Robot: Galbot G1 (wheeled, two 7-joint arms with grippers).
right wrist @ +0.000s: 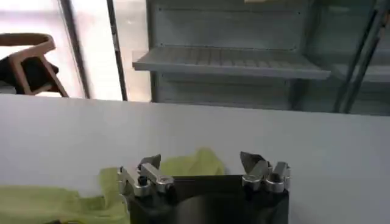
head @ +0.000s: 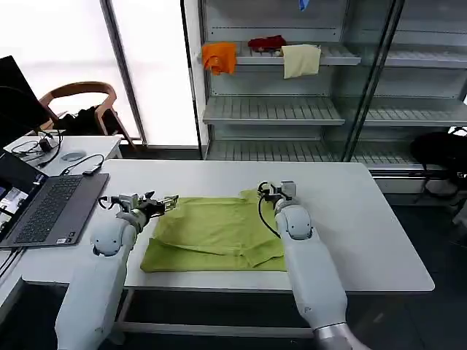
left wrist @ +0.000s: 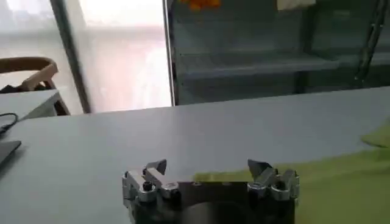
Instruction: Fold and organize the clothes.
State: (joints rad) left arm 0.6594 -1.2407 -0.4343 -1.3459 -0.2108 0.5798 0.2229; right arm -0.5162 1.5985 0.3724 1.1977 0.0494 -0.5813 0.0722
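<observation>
The clothes are one lime-green T-shirt (head: 215, 233), lying partly folded on the white table (head: 365, 219), with a loose bump at its far right corner. My left gripper (head: 157, 202) hovers at the shirt's far left edge. In the left wrist view this gripper (left wrist: 209, 167) is open, with nothing between its fingers and green fabric (left wrist: 344, 182) just below and beside it. My right gripper (head: 271, 190) sits over the far right corner. In the right wrist view it (right wrist: 201, 161) is open too, with the raised green corner (right wrist: 190, 164) beyond the jaws, not held.
An open laptop (head: 51, 208) with cables lies on the table's left side. A wooden chair (head: 76, 98) stands behind it. The metal shelf (head: 292, 109) at the back carries an orange cloth (head: 220, 56), a red cloth (head: 267, 43) and a cream cloth (head: 300, 60).
</observation>
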